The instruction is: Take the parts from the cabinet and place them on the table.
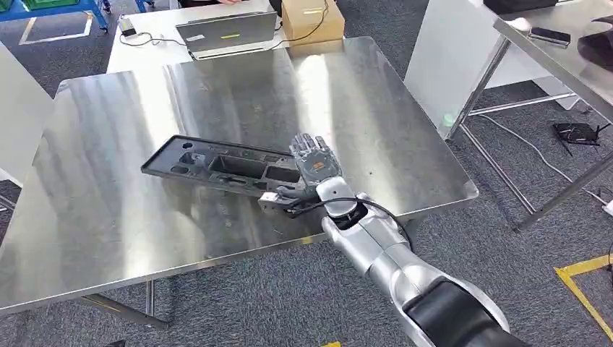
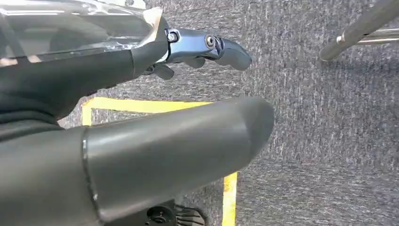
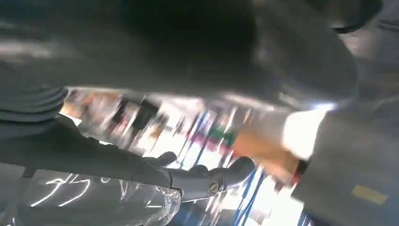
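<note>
Near the middle of the steel tabletop [image 1: 108, 217], a long dark grey moulded part [image 1: 217, 166] lies flat, its length running roughly from left of centre to about the middle, with recessed pockets and holes facing up. At the part's right end the right hand [image 1: 312, 165] rests with its fingers [image 1: 309, 147] spread apart and extended over the metal just beside the part; whether the thumb below still touches the part cannot be told, but the hand grasps nothing. Its silver arm comes in from the front right corner. In the left wrist view the left hand [image 2: 141, 141] hangs over grey carpet [image 2: 320, 141] crossed by yellow tape [image 2: 229, 197], its fingers loosely extended and holding nothing. Beyond the tabletop's far edge sit a laptop [image 1: 228, 32] and a cardboard box [image 1: 311, 20].
</note>
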You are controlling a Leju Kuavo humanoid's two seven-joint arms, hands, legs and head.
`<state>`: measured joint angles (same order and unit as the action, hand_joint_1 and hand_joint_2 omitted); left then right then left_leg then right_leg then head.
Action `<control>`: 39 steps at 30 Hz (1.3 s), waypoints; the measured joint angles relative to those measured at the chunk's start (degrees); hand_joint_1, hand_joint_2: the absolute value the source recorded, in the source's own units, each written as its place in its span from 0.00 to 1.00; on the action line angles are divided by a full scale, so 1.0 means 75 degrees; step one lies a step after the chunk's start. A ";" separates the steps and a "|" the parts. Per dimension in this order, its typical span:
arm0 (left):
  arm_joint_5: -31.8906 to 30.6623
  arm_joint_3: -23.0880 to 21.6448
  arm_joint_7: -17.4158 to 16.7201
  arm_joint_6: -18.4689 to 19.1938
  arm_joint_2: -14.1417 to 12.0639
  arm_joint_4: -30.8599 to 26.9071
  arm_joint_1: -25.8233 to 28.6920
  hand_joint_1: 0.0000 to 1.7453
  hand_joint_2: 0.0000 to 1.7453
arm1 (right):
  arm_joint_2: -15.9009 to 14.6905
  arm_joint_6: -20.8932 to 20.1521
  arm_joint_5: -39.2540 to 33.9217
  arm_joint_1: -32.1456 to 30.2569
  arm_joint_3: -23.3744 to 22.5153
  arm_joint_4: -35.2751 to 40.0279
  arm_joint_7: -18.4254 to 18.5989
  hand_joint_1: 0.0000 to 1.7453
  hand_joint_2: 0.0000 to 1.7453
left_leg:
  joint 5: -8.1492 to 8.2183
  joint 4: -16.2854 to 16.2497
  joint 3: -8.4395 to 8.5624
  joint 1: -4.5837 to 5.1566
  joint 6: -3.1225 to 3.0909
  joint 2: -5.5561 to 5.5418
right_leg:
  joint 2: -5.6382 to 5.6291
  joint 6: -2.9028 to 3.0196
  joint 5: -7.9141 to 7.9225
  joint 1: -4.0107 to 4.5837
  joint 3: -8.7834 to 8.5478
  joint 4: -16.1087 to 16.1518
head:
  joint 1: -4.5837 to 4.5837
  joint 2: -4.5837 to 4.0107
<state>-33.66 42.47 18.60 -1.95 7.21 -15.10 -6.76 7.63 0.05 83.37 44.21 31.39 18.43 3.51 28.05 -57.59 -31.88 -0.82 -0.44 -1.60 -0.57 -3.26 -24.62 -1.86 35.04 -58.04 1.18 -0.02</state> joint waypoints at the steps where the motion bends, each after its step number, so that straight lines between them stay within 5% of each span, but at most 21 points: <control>1: -0.0006 0.0003 -0.0017 0.0032 -0.0012 0.0000 -0.0001 0.00 0.00 | 0.0047 -0.0132 -0.0102 -0.0005 -0.0131 0.0014 -0.0248 0.00 0.00 | 0.0000 0.0000 0.0000 0.0000 0.0000 0.0000 | 0.0000 0.0000 0.0000 0.0000 0.0000 0.0000 | 0.0000 0.0000; 6: -0.0009 0.0119 -0.0047 0.0044 -0.0047 -0.0061 -0.0014 0.00 0.00 | 0.0417 -0.0429 -0.0126 -0.0211 -0.0298 0.0303 -0.1196 0.00 0.00 | 0.0000 0.0001 0.0008 -0.0001 0.0000 0.0007 | -0.0004 0.0000 0.0000 0.0001 0.0000 0.0000 | -0.0003 0.0000; 24: -0.0014 0.0414 0.0076 0.0041 -0.0064 -0.0137 0.0015 0.00 0.00 | 0.0796 -0.0222 -0.0237 -0.0748 0.0137 0.1193 -0.1744 0.00 0.00 | 0.0000 -0.0004 0.0004 0.0006 0.0000 0.0003 | -0.0001 -0.0002 0.0000 -0.0002 -0.0006 0.0000 | -0.0003 0.0000; 27: 0.0143 0.0665 0.0400 0.0061 -0.0020 -0.0204 0.0138 0.00 0.00 | 0.0676 0.0396 -0.0602 -0.1206 0.0387 0.2550 -0.1356 0.00 0.00 | 0.0001 -0.0005 0.0005 0.0005 0.0000 0.0001 | -0.0001 -0.0002 -0.0002 -0.0001 -0.0002 0.0000 | -0.0003 0.0000; 32: 0.0329 0.1321 0.1026 0.0108 0.0143 -0.0437 0.0430 0.00 0.00 | -0.0219 0.1311 -0.1523 -0.2585 0.0191 0.6939 -0.0861 0.00 0.00 | 0.0022 -0.0005 0.0009 0.0012 -0.0032 -0.0004 | 0.0006 -0.0003 -0.0005 -0.0002 -0.0013 0.0030 | 0.0000 0.0000; 35: 0.0341 0.1702 0.1215 0.0082 0.0239 -0.0630 0.0521 0.00 0.00 | -0.0653 0.2668 -0.2482 -0.3837 -0.0500 0.9256 -0.1270 0.00 0.00 | 0.0037 -0.0004 0.0020 0.0012 -0.0052 -0.0019 | 0.0019 -0.0006 -0.0007 0.0000 -0.0044 0.0063 | 0.0000 0.0000; 39: 0.0043 0.2116 0.1320 0.0026 0.0359 -0.0907 0.0605 0.00 0.00 | -0.0874 0.4812 -0.4281 -0.5916 -0.1926 1.1610 -0.2626 0.00 0.00 | 0.0074 -0.0002 0.0025 0.0017 -0.0070 -0.0033 | 0.0024 -0.0029 -0.0026 -0.0003 -0.0064 0.0076 | 0.0000 0.0000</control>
<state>-33.33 58.34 28.50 -1.75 9.90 -21.90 -2.22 1.07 36.14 51.26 -0.16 16.95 105.50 -16.19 28.60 -57.60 -31.69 -0.70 -0.97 -1.85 -0.39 -3.48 -24.81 -1.88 34.56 -57.48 1.18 -0.02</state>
